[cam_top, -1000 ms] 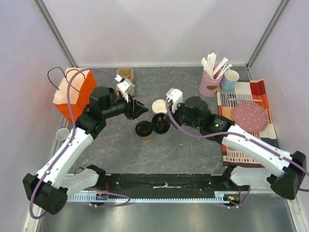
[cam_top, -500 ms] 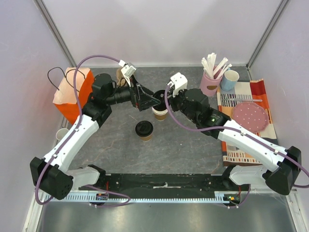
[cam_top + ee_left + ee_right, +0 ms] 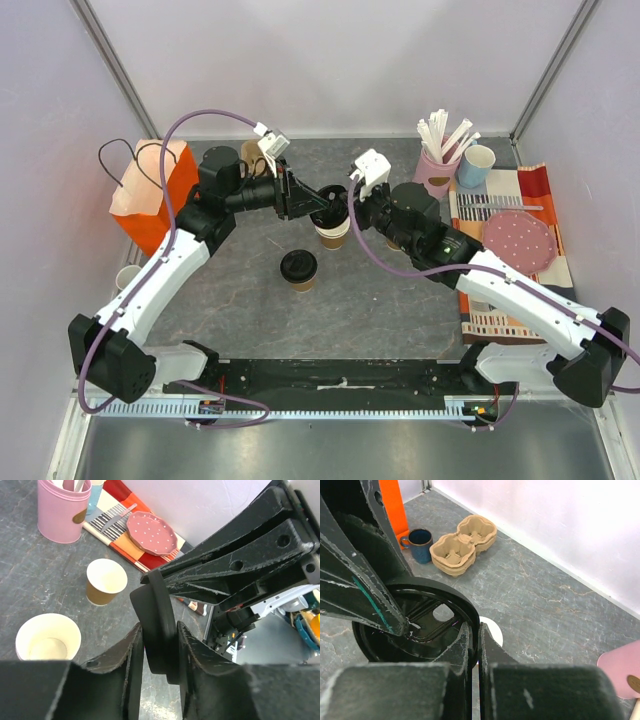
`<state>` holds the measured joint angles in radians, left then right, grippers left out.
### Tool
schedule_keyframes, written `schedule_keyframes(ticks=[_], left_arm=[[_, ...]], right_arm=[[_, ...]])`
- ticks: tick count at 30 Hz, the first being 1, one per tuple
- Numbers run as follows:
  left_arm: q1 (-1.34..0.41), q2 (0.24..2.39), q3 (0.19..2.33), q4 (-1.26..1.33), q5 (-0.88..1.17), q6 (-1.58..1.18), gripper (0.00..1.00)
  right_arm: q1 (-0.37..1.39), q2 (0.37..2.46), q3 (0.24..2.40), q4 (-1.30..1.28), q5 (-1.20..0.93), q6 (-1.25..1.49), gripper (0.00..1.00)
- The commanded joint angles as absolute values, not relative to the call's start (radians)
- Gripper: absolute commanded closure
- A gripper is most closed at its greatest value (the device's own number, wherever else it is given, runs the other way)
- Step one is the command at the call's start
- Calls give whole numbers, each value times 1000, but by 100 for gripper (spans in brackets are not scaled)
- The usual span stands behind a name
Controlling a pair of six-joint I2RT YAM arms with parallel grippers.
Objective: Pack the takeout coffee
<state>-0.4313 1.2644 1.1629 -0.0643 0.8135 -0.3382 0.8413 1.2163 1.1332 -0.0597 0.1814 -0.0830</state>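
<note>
A round black lid (image 3: pixel 330 199) hangs well above an open kraft cup (image 3: pixel 333 237) at mid-table. Both grippers hold it. My left gripper (image 3: pixel 318 205) is shut across the lid (image 3: pixel 155 605), one finger on each face. My right gripper (image 3: pixel 346 207) pinches its rim (image 3: pixel 435 635) from the other side, jaws nearly together. In the right wrist view, the cup's cream rim (image 3: pixel 493 636) peeks out under the lid. A second kraft cup (image 3: pixel 298 269) with its black lid on stands nearer the arms. The left wrist view shows two open cups (image 3: pixel 105 582) (image 3: pixel 47 639) on the table.
An orange paper bag (image 3: pixel 150 195) stands at the left, a small white cup (image 3: pixel 129 277) beside it. A pulp cup carrier (image 3: pixel 462 542) and a dark blue mug (image 3: pixel 420 543) sit at the back. At the right are a pink holder of stirrers (image 3: pixel 435 172), a light blue cup (image 3: pixel 477 165) and a pink plate (image 3: pixel 518 240) on a striped mat (image 3: pixel 500 320).
The right gripper lifted the lid higher. The left gripper rose a little, then shut on the lid.
</note>
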Motion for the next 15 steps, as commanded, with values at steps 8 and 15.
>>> schedule_keyframes(ticks=[8,15], left_arm=[[-430,1255,1215,-113,926,-110,98],[-442,1212,1194,-224,968,482,98]], right_arm=[[770,1178,1146,-83,-58,-83,43],[591,1132,1224,-297,-581,-136,13]])
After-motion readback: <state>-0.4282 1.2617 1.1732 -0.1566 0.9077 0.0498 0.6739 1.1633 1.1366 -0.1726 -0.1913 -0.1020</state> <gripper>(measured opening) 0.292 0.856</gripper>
